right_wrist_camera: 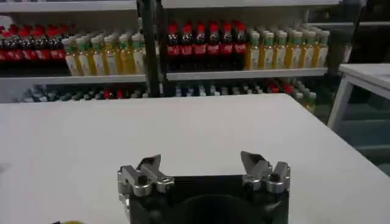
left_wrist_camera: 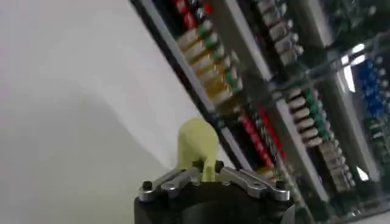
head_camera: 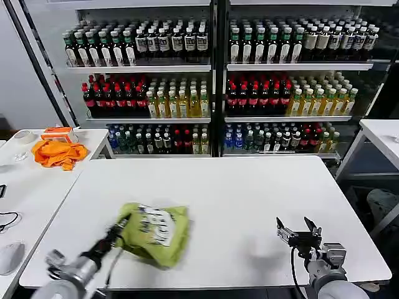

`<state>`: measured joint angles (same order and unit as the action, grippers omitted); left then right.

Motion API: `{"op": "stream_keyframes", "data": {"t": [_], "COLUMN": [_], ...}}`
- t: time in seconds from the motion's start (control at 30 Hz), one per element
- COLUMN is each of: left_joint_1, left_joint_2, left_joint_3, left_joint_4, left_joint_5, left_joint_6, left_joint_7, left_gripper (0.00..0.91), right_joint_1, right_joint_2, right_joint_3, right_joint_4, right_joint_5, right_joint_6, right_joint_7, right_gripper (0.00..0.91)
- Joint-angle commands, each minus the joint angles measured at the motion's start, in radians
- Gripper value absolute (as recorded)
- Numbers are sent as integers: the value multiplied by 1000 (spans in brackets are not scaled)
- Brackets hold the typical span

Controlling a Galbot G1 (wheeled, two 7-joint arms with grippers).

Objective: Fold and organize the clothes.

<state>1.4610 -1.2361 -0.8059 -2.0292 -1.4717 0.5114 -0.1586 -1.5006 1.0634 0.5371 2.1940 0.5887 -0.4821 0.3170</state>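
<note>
A lime yellow-green T-shirt point(head_camera: 156, 233) is held up by my left gripper above the white table point(head_camera: 237, 187), front left, its white-and-black print facing up. My left gripper point(head_camera: 123, 222) is shut on the shirt's left edge; the left wrist view shows a tuft of green cloth point(left_wrist_camera: 197, 143) pinched between the closed left gripper point(left_wrist_camera: 207, 165). My right gripper point(head_camera: 295, 225) hovers open over the table's front right, well apart from the shirt, and in the right wrist view this gripper point(right_wrist_camera: 201, 163) has only bare tabletop between its spread fingers.
A side table point(head_camera: 31, 187) on the left carries an orange cloth point(head_camera: 58, 152), a cable and small items. Shelves of bottles point(head_camera: 212, 81) stand behind the table. Another white table point(head_camera: 383, 137) is at the right.
</note>
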Motion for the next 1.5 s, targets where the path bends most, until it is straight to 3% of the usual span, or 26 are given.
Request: {"op": "stream_keyframes", "data": {"t": [0.03, 0.13, 0.2, 0.23, 0.3, 0.33, 0.4, 0.6, 0.83, 1.0, 1.13, 1.3, 1.5], "left_joint_1": [46, 80, 97, 103, 128, 147, 151, 91, 49, -35, -154, -297, -449], "left_joint_2": [417, 516, 540, 539, 500, 487, 437, 352, 332, 306, 239, 101, -74], "left_joint_3": [-478, -523, -497, -461, -354, -288, -78, 279, 365, 508, 649, 792, 909], "left_joint_4": [33, 63, 50, 42, 5, -2, -1, 15, -229, -218, -120, -3, 174], "left_joint_5": [-63, 72, 153, 285, 465, 648, 875, 1276, 1148, 1102, 1076, 1037, 1031], "left_joint_6": [66, 67, 66, 65, 41, 7, -60, -163, -81, -52, -30, 10, -6], "left_joint_7": [5, 47, 70, 96, 134, 146, 152, 120, 114, 104, 98, 58, -11], "left_gripper": [30, 30, 30, 30, 30, 30, 30, 20, 30, 30, 30, 30, 30], "right_joint_1": [17, 15, 15, 14, 12, 9, 2, -13, -30, -37, -30, -21, -13], "right_joint_2": [5, 5, 5, 5, 5, 5, 1, -8, -21, -19, -19, -31, -34], "right_joint_3": [-16, -20, -20, -20, -22, -22, -18, 8, 44, 46, 34, 26, 19], "right_joint_4": [-1, -6, -14, -17, -21, -21, -18, -8, 5, 9, 14, 24, 15], "right_joint_5": [3, 3, 3, 2, 0, -2, -5, -3, 9, 9, 7, 5, 3], "right_joint_6": [2, 7, 11, 12, 16, 18, 22, 25, 26, 29, 27, 25, 26], "right_joint_7": [-2, -6, -7, -8, -9, -9, -11, -11, -13, -15, -15, -18, -22], "right_gripper": [907, 907, 907, 907, 907, 907, 907, 907, 907, 907, 907, 907, 907]}}
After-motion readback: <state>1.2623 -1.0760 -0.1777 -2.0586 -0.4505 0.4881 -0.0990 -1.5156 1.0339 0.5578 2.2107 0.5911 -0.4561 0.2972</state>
